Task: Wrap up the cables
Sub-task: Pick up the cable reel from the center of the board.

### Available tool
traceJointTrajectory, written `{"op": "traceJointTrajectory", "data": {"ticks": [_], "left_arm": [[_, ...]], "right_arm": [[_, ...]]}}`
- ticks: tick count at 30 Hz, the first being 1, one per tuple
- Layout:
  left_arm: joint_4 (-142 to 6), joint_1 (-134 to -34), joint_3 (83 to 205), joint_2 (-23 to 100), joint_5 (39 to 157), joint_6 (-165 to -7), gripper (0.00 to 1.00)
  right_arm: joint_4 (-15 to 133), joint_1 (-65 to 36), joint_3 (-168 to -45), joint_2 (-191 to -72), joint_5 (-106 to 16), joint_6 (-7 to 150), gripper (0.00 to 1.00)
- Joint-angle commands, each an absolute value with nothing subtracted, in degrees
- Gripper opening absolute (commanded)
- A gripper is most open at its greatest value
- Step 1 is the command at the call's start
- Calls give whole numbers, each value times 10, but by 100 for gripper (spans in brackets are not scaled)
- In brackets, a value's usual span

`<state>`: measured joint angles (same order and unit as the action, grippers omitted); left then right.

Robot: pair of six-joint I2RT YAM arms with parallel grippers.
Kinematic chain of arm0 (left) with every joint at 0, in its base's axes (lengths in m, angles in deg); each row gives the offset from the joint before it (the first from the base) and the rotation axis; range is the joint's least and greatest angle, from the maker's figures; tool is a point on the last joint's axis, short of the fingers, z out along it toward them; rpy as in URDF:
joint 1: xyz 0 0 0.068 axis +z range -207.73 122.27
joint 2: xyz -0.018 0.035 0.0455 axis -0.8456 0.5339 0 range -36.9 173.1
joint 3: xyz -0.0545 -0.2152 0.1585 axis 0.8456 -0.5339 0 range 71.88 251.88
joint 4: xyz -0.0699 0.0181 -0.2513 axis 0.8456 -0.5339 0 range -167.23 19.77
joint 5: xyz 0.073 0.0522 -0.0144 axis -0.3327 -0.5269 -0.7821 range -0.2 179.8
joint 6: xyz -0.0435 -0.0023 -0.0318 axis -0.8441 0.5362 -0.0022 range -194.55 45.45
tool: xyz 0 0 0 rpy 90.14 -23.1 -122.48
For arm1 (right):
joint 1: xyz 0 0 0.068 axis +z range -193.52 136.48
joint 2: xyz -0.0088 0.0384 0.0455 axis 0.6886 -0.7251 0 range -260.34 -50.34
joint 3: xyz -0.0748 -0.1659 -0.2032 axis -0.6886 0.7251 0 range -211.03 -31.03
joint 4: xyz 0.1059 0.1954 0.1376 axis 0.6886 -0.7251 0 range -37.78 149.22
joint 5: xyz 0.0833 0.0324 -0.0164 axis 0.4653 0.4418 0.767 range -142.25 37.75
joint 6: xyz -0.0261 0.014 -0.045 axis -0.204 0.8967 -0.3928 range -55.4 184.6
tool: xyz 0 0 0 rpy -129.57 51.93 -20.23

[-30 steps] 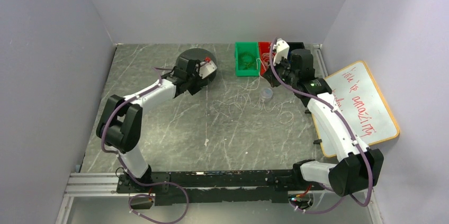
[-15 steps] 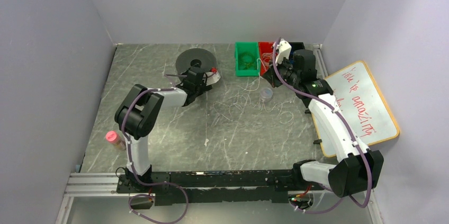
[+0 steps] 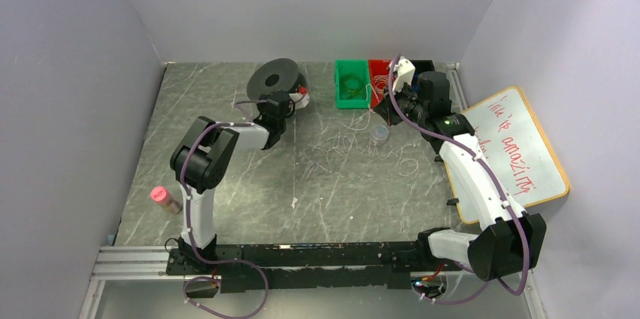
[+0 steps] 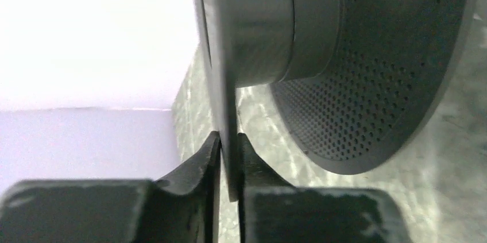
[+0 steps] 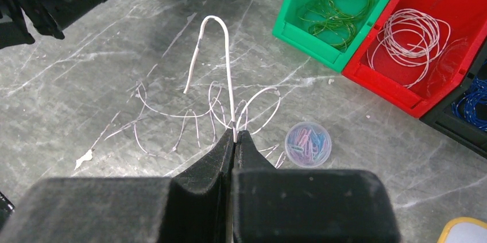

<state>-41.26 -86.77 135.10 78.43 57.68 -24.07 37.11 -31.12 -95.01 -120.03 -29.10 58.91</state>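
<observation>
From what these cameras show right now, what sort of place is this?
Most likely a robotics lab test cell. The left arm and right arm stand on a metal rail at a walled-in table; a green bin and red bin hold wire coils; a handwritten whiteboard sits at the right.

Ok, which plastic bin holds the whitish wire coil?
The red plastic bin, between the green bin of green wire and the black bin of blue wire.

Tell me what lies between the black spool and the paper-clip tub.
Curly whitish cables sprawl on the table between spool and tub, per the top view.
</observation>
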Motion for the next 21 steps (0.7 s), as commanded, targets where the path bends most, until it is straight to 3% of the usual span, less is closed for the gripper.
{"op": "traceJointTrajectory", "data": {"ticks": [1, 9, 14, 21], "left_arm": [[-446, -872, 1363, 766, 610, -285, 4], [-545, -871, 1372, 668, 652, -324, 3], [-688, -870, 1391, 573, 750, -352, 3], [-832, -871, 1397, 435, 844, -355, 2]], "right_arm": [[401, -315, -950, -1193, -279, 597, 0], [405, -316, -945, -1194, -282, 595, 0], [400, -309, -947, -1200, -274, 592, 0], [381, -215, -982, -1242, -322, 574, 0]]}}
